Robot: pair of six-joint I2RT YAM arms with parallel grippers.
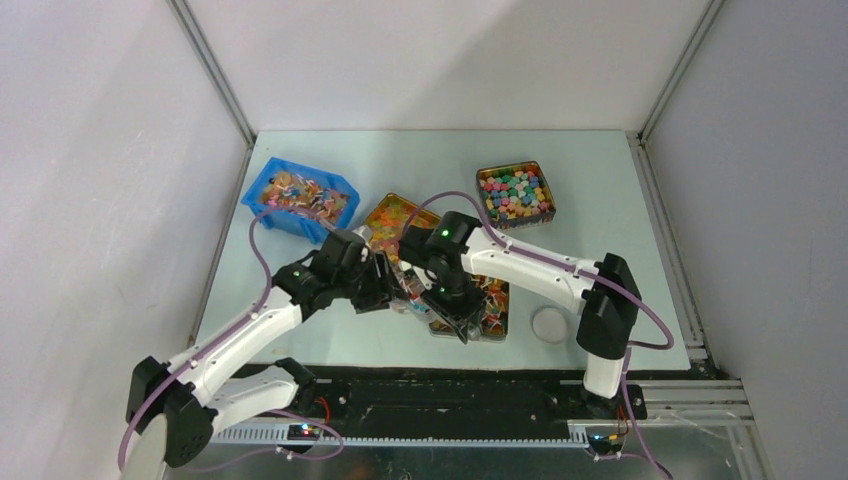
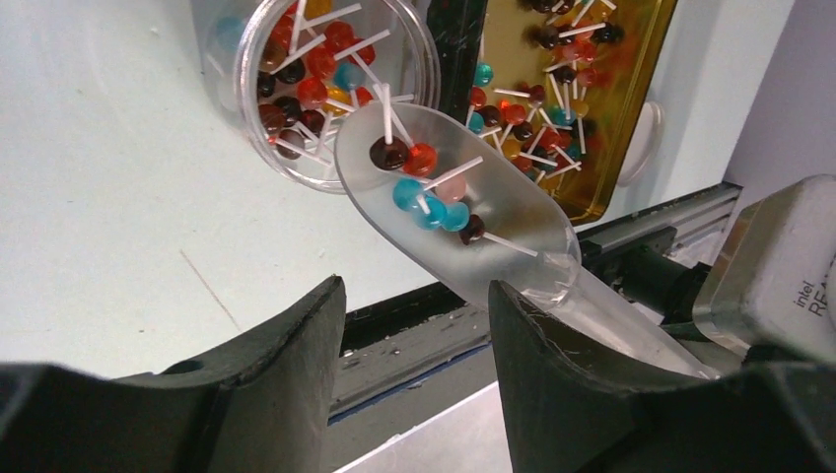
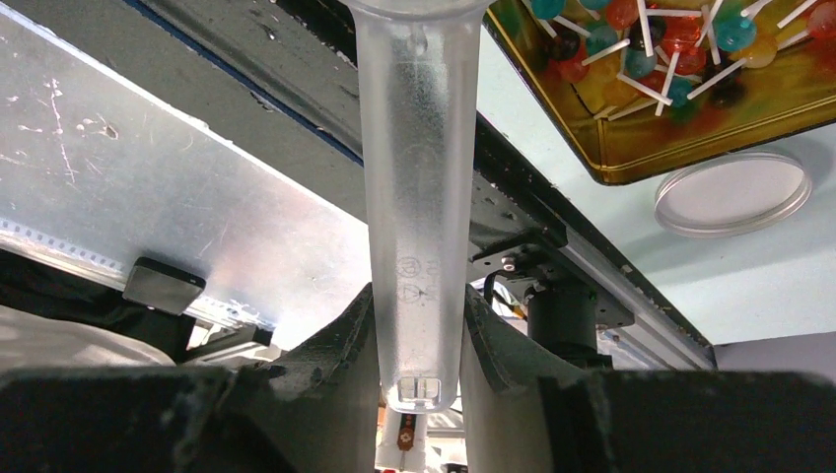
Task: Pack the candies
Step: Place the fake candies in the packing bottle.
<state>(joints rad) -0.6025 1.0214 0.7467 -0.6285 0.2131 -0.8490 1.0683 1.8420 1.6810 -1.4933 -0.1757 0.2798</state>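
The candies (image 2: 429,192), small lollipops with red, blue and dark heads on white sticks, lie in the bowl of a clear plastic scoop (image 2: 513,222). The scoop's tip rests at the mouth of a clear jar (image 2: 240,89), which is tilted toward me and holds more candies. More candies fill a gold tin (image 2: 631,118) behind the scoop. My right gripper (image 3: 419,325) is shut on the scoop's handle (image 3: 414,197). My left gripper (image 2: 414,291) stands open just short of the jar, with nothing between its fingers. In the top view both grippers (image 1: 385,285) (image 1: 455,310) meet over the tins.
A blue bin (image 1: 262,190) of wrapped sweets sits at the back left. A tin of coloured cubes (image 1: 515,192) stands at the back right and another tin (image 1: 390,215) is in the middle. A round clear lid (image 1: 550,325) lies near the front rail (image 3: 552,236).
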